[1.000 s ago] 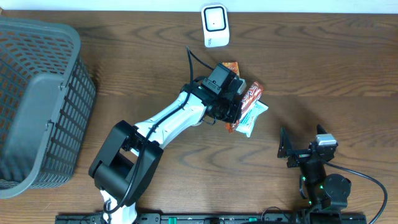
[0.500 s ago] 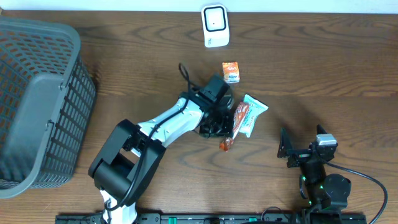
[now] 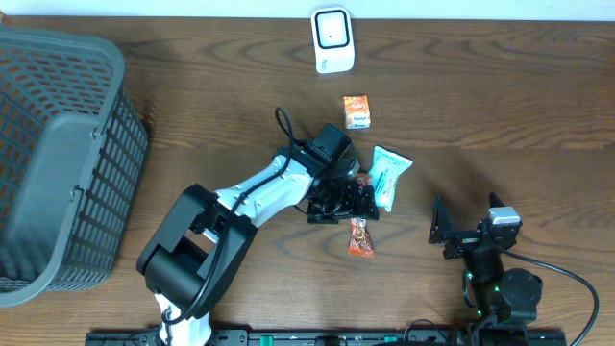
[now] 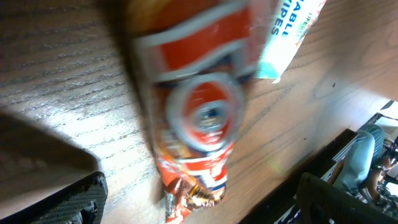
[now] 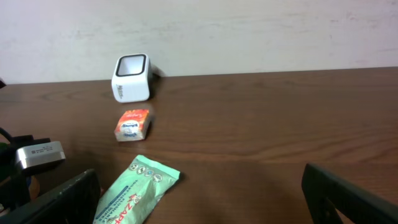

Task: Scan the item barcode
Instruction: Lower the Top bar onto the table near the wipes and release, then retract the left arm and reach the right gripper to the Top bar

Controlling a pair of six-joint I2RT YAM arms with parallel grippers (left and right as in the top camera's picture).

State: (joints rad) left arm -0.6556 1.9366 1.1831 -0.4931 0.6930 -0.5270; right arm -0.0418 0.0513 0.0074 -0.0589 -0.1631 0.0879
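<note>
One large grey plastic mesh basket (image 3: pixel 58 144) sits well apart from your left gripper (image 3: pixel 344 205), far out past its arm. That gripper's fingers are spread wide, pinching nothing, and your right gripper (image 5: pixel 199 208) is spread too. The teal wipes packet (image 3: pixel 389 175) lies just beside the left gripper. The white box scanner (image 3: pixel 332 40) stands well apart from it. The orange-red snack wrapper (image 3: pixel 361 237) lies loose just off its fingertips, and the small orange carton (image 3: pixel 356 111) is near.

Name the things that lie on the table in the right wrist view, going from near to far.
teal wipes packet → small orange box → white scanner
</note>
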